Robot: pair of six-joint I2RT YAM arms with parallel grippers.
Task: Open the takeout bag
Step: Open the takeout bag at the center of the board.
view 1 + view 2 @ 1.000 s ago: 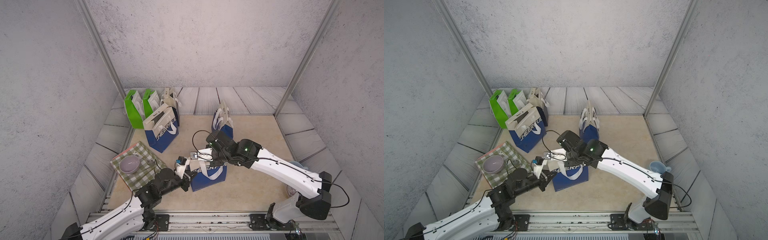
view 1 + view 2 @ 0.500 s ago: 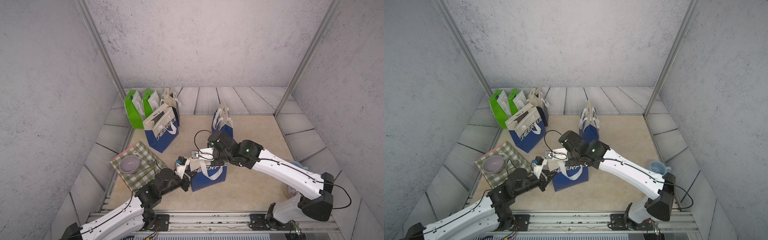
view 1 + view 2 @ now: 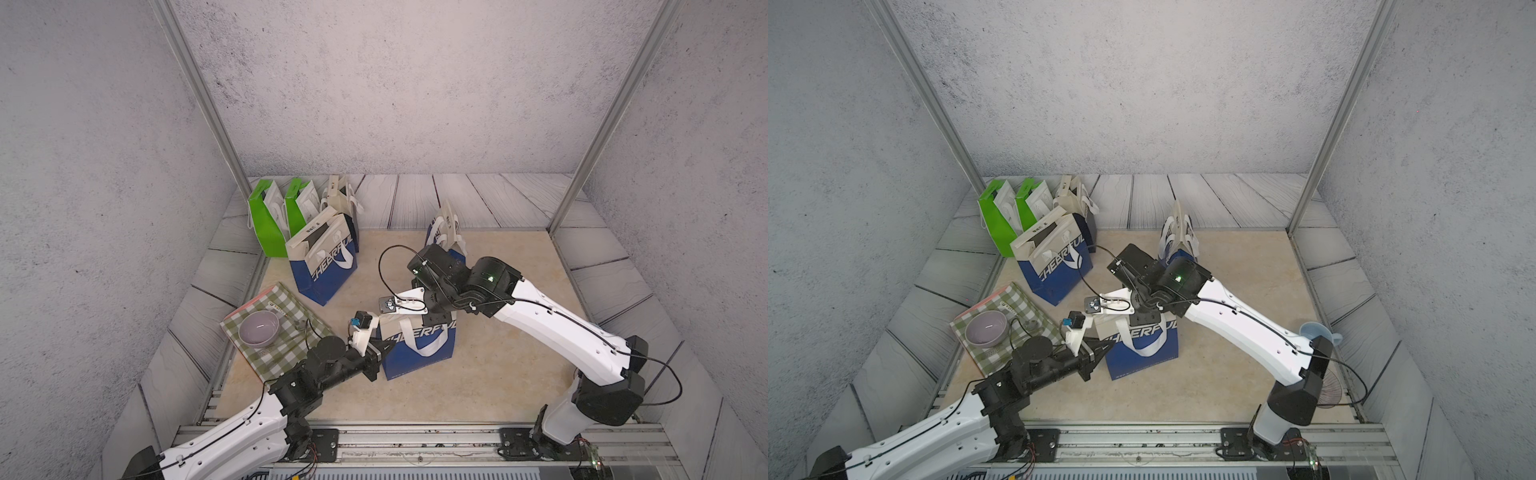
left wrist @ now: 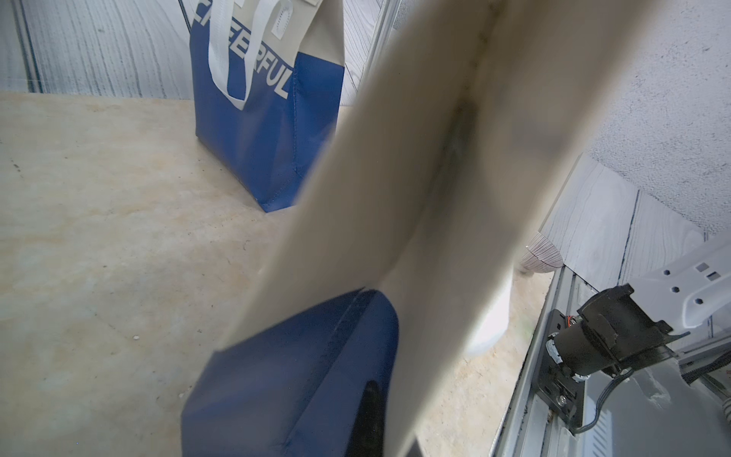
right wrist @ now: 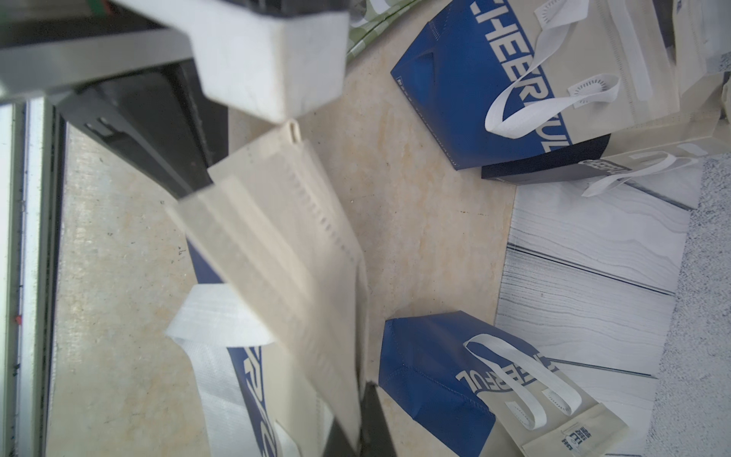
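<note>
We see a beige, marbled bench point(image 3: 498, 374) at the heart of the enclosure. Behind the bench rises a grey, speckled back wall point(image 3: 395, 83) that looks like rough plaster. A matching side wall point(image 3: 83, 166) closes in on one side of the bench, and its twin point(image 3: 706, 166) on the other. One aluminium post point(image 3: 199, 95) slants up from a far corner of the bench, and another post point(image 3: 611, 112) from the opposite far corner. Pale wood-grain planks point(image 3: 457, 199) skirt the bench along its far edge and both sides, tilting up towards the walls. Along the bench's near edge runs a metal rail point(image 3: 415, 440). The light is even and soft, and we find only faint shadows on the bench.
</note>
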